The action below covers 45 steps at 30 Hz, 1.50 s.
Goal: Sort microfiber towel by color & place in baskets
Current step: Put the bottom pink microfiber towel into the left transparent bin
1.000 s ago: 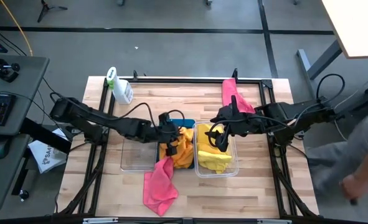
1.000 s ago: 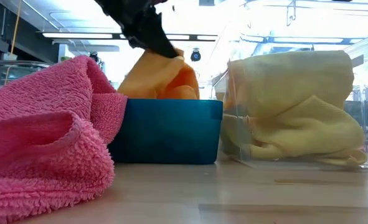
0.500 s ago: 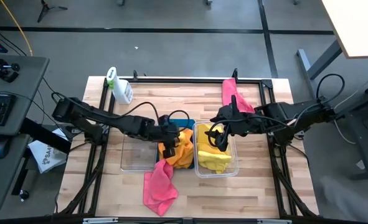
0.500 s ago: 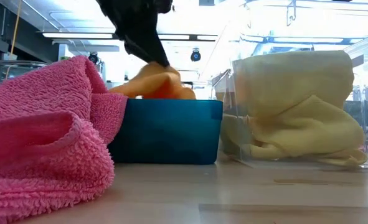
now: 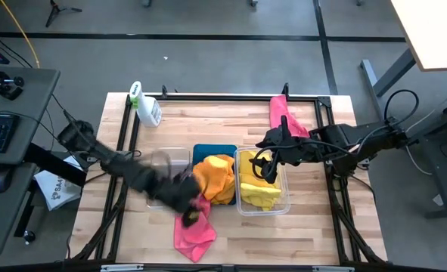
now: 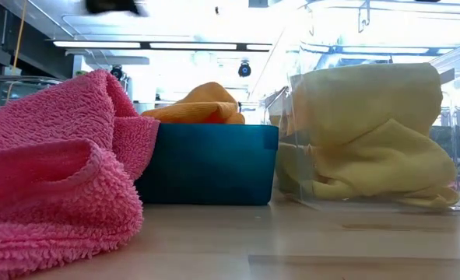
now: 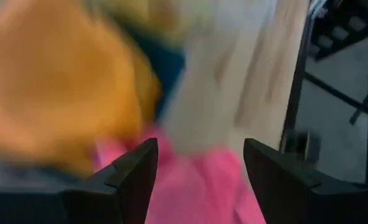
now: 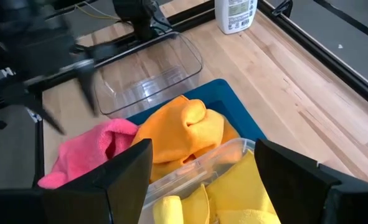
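1. We see the left end effector (image 5: 189,214) has swung off the blue basket (image 5: 212,150) since half a second ago; it's now over the pink towel (image 5: 195,230) at the desk's (image 5: 306,234) front, motion-blurred.
2. Left fingers (image 7: 127,180) are spread apart with nothing between them; pink cloth sits right below in the wrist view.
3. Spray bottle (image 5: 146,106) stands at the desk's back left.
4. Empty clear basket (image 5: 159,198) is leftmost, partly under the left arm.
5. Blue basket is in the middle with the orange towel (image 5: 216,176) heaped in it, released.
6. The near pink towel leans against the blue basket's front.
7. Right clear basket (image 5: 281,208) holds the yellow towels (image 5: 258,189).
8. Right end effector (image 5: 262,165) hangs over that basket, fingers (image 8: 124,180) wide apart, empty.
9. Second pink towel (image 5: 282,113) lies at the desk's back right, beside the right arm.
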Each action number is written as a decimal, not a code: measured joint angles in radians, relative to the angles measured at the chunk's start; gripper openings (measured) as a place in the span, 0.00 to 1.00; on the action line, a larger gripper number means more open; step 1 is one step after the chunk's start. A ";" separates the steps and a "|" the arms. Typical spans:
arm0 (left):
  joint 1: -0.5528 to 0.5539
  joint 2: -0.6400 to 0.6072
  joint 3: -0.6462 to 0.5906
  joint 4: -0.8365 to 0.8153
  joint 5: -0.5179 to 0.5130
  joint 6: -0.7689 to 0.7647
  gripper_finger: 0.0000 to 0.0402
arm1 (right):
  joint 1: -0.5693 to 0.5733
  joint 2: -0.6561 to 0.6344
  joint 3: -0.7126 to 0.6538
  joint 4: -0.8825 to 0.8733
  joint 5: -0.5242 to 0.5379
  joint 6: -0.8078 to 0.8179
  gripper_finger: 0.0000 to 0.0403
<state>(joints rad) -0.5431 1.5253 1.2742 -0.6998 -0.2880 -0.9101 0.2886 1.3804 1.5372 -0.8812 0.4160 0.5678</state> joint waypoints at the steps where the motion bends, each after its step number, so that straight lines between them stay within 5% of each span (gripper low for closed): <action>1: -0.059 0.004 -0.016 0.001 -0.026 -0.093 0.56 | 0.000 0.000 0.000 -0.002 0.000 0.000 0.68; 6: -0.305 0.051 -0.055 -0.001 -0.118 -0.596 0.55 | 0.000 0.000 0.000 -0.008 0.002 0.000 0.68; 11: -0.340 0.187 -0.055 -0.049 0.022 -0.812 0.55 | -0.001 0.000 0.000 -0.020 0.024 -0.004 0.68; 14: -0.294 0.272 -0.037 -0.037 0.114 -0.789 0.55 | -0.001 0.000 0.000 -0.020 0.038 -0.012 0.68; 22: -0.204 0.361 0.023 -0.037 0.038 -0.778 0.55 | -0.001 0.000 -0.001 -0.022 0.050 -0.029 0.68; 33: -0.158 0.458 0.029 0.026 0.177 -0.640 0.54 | -0.001 0.000 -0.001 -0.032 0.050 -0.027 0.68; 37: -0.190 0.455 0.055 -0.021 0.195 -0.566 0.40 | -0.001 0.001 -0.001 -0.043 0.049 -0.028 0.68; 41: -0.252 0.427 0.103 -0.057 0.207 -0.459 0.08 | -0.001 0.001 -0.001 -0.045 0.058 -0.050 0.68; 45: -0.302 0.338 0.144 -0.082 0.119 -0.390 0.03 | -0.001 0.001 -0.001 -0.051 0.087 -0.053 0.68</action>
<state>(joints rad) -0.8451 1.8633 1.4184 -0.7817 -0.1686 -1.3000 0.2878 1.3811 1.5360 -0.9326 0.5029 0.5148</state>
